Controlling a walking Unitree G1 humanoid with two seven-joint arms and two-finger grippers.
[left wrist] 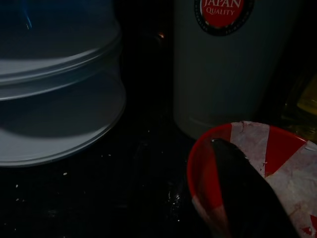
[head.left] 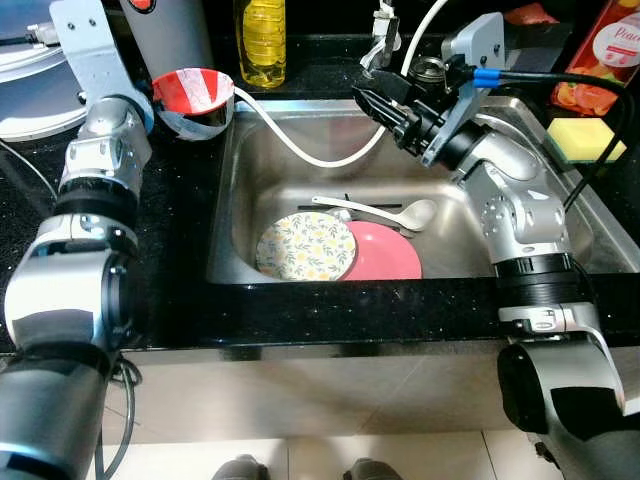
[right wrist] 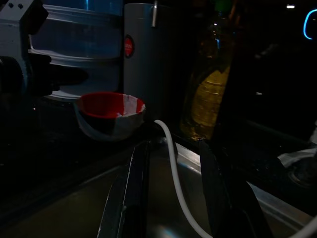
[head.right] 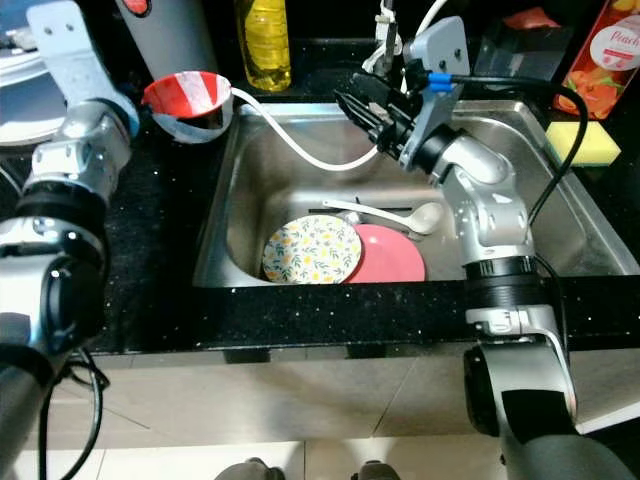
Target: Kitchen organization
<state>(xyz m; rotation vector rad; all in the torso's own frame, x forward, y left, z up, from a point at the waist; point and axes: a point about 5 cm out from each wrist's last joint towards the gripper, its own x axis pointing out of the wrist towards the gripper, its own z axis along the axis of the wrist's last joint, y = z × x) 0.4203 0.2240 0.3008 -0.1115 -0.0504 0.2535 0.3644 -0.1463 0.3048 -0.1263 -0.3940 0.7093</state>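
Note:
My left gripper (head.left: pixel 168 103) is shut on the rim of a red and white bowl (head.left: pixel 195 92), which is held up above the black counter left of the sink; one black finger (left wrist: pixel 242 193) lies inside the bowl. My right gripper (head.left: pixel 372 100) hovers open over the back of the steel sink (head.left: pixel 480 250), pointing toward the bowl, with nothing between its fingers. In the sink lie a floral plate (head.left: pixel 305 246), a pink plate (head.left: pixel 388 255) partly under it, and a white spoon (head.left: pixel 400 212) behind them.
A white hose (head.left: pixel 300 150) loops from beside the bowl across the sink to the tap (head.left: pixel 385 30). A yellow oil bottle (head.left: pixel 264 40) and a grey canister (head.left: pixel 170 35) stand behind the bowl. A yellow sponge (head.left: pixel 583 138) lies right of the sink.

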